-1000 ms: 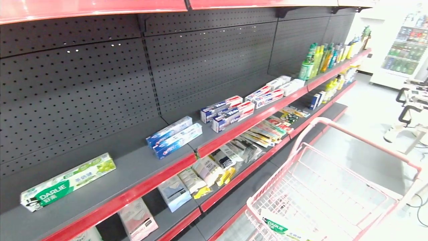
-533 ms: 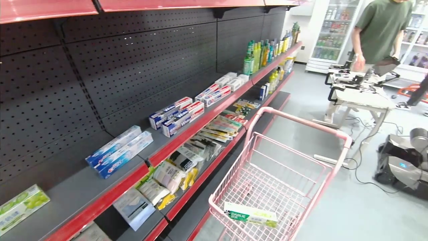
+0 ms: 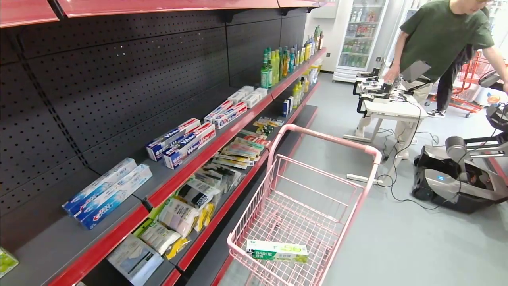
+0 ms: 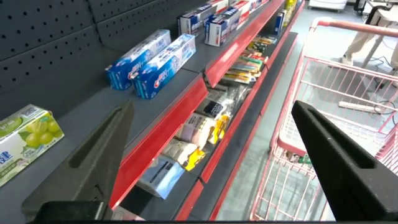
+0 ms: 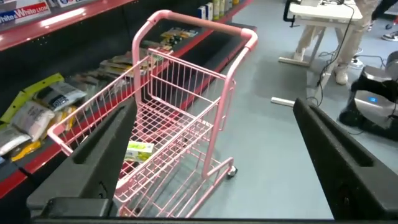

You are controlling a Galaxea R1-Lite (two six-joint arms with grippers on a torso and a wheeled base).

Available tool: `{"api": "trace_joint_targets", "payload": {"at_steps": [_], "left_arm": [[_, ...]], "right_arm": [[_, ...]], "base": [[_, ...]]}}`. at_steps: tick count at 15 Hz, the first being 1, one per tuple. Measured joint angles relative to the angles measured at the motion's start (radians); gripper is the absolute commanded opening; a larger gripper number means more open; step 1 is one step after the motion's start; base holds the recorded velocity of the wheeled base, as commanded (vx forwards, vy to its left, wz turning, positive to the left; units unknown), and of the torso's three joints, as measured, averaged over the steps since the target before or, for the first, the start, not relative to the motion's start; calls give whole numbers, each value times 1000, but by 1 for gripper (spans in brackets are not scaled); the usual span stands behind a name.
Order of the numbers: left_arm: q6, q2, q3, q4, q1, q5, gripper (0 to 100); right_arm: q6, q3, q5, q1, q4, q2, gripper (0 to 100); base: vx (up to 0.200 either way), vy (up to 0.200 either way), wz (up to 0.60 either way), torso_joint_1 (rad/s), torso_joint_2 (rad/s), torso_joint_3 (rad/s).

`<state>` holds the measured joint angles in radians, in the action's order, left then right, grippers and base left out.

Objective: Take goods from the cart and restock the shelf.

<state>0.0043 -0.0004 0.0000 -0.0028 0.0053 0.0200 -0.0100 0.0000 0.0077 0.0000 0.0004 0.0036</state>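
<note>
A pink wire cart (image 3: 329, 137) stands on the floor beside the shelf (image 3: 103, 242), which has red front edges. One green-and-white toothpaste box (image 3: 276, 251) lies flat in the cart's near end. A matching green box (image 4: 25, 140) lies on the grey shelf board, at the far left edge in the head view (image 3: 4, 262). My left gripper (image 4: 212, 109) is open and holds nothing, above the shelf's front edge with the cart (image 4: 354, 28) to one side. My right gripper (image 5: 212, 107) is open and holds nothing, above the cart (image 5: 199, 25) and the box (image 5: 140, 149) in it.
Blue toothpaste boxes (image 3: 107, 192) and red-and-white ones (image 3: 180, 139) lie along the same shelf, with bottles (image 3: 278, 63) farther down. Packets (image 3: 190, 198) fill the lower shelf. A table (image 3: 391, 109), cables and another machine (image 3: 456, 178) stand on the floor to the right.
The head camera has swung to the right. The cart and its box have come fully into view, and the green box on the shelf now appears at the left edge of the view.
</note>
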Motion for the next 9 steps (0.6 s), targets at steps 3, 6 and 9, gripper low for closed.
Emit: {"api": "trace_joint_targets", "payload": {"at_steps": [3, 6, 9], "left_arm": [[0, 0, 0, 0, 0, 0, 100], [0, 0, 0, 0, 0, 0, 100], [-3, 0, 0, 0, 0, 0, 100]], "right_arm": [[69, 0, -16, 0, -3, 1, 100], [74, -79, -36, 0, -5, 27, 100], [78, -343, -86, 0, 21, 233, 100]], "base": [[0, 0, 0, 0, 0, 0], [0, 0, 0, 0, 0, 0], [0, 0, 0, 0, 0, 0]]}}
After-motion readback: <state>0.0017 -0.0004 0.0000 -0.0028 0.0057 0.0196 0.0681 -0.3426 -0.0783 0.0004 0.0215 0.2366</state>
